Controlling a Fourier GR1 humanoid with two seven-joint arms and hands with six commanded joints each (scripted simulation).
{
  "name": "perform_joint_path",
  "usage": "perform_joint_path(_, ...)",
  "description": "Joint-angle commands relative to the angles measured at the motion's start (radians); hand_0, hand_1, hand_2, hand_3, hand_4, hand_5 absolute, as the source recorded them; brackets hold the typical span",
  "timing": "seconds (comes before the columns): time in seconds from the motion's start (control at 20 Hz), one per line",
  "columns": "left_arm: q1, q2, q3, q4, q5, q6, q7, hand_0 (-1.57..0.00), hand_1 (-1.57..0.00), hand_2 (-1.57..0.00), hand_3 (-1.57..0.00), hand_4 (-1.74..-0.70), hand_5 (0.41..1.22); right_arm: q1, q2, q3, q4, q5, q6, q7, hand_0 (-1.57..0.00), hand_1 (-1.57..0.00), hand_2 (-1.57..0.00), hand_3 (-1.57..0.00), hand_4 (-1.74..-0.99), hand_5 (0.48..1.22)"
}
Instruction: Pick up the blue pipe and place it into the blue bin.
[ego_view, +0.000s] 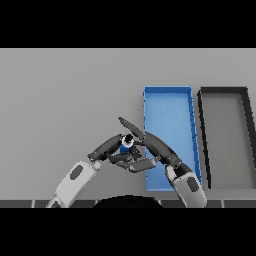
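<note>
Two hands meet at the lower centre of the frame, just left of the blue bin (168, 107): you see the right hand (142, 150) open around the small blue pipe (125, 148), while the left hand (111, 145) holds it in its fingers. Right of the bin sits a dark bin (224, 91) on the grey table (65, 95).

Both arms rise from the lower edge and meet at the frame's centre; the left hand (109, 146) reaches in from lower left, its fingers not readable; the right hand (150, 145) comes from lower right, fingers open beside the blue pipe (125, 148), one finger pointing up-left.
</note>
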Motion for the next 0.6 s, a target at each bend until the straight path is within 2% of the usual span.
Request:
perform_joint_path(0.0, 0.008, -0.003, -0.005, -0.002, -0.002, -0.003, -0.007, -1.57, -1.57, -1.57, -1.52, -1.73, 1.221, -0.014, -0.002, -0.006, 0.003, -0.005, 0.004, -0.007, 0.00, 0.00, 0.00, 0.00, -1.225, 0.515)
perform_joint_path(0.15, 0.016, 0.004, -0.005, -0.020, 0.003, -0.010, 0.015, -1.57, -1.57, -1.57, -1.50, -1.73, 1.221, -0.076, 0.018, -0.008, 0.048, -0.028, 0.016, 0.021, 0.00, 0.00, -0.02, 0.00, -1.225, 0.511)
perform_joint_path(0.2, 0.012, 0.009, 0.001, -0.009, 0.000, -0.016, 0.022, -1.57, -1.57, -1.57, -1.45, -1.72, 1.221, -0.102, 0.020, -0.017, 0.072, -0.032, 0.022, 0.026, 0.00, -0.01, -0.04, 0.00, -1.231, 0.512)
perform_joint_path(0.25, 0.020, 0.009, 0.003, -0.016, 0.018, -0.030, 0.019, -1.57, -1.57, -1.57, -1.47, -1.72, 1.221, -0.129, 0.033, -0.013, 0.091, -0.035, 0.025, 0.039, -0.01, -0.04, -0.07, -0.01, -1.241, 0.516)
perform_joint_path(0.3, 0.018, 0.011, 0.008, -0.008, 0.021, -0.039, 0.006, -1.57, -1.57, -1.57, -1.40, -1.72, 1.221, -0.143, 0.030, -0.020, 0.110, -0.045, 0.038, 0.040, -0.05, -0.08, -0.11, -0.04, -1.268, 0.519)
perform_joint_path(0.35, 0.006, 0.011, 0.009, 0.002, -0.010, -0.033, -0.029, -1.50, -1.39, -1.37, -1.15, -1.63, 1.221, -0.150, 0.032, -0.015, 0.114, -0.053, 0.049, 0.040, -0.14, -0.17, -0.19, -0.11, -1.308, 0.523)
perform_joint_path(0.45, -0.013, 0.037, -0.019, -0.015, -0.104, 0.004, 0.043, -0.99, -0.90, -0.87, -0.74, -1.59, 1.221, -0.178, 0.030, -0.022, 0.133, -0.071, 0.067, 0.055, -0.48, -0.50, -0.50, -0.37, -1.390, 0.538)
perform_joint_path(0.5, -0.008, 0.036, -0.020, -0.026, -0.118, 0.018, 0.023, -0.88, -0.83, -0.80, -0.67, -1.61, 1.221, -0.183, 0.034, -0.017, 0.143, -0.078, 0.075, 0.063, -0.70, -0.71, -0.71, -0.56, -1.453, 0.551)
perform_joint_path(0.55, -0.005, 0.027, -0.027, -0.028, -0.115, 0.022, 0.020, -0.89, -0.87, -0.85, -0.66, -1.64, 1.221, -0.193, 0.045, -0.015, 0.149, -0.087, 0.078, 0.064, -0.87, -0.89, -0.89, -0.70, -1.503, 0.573)
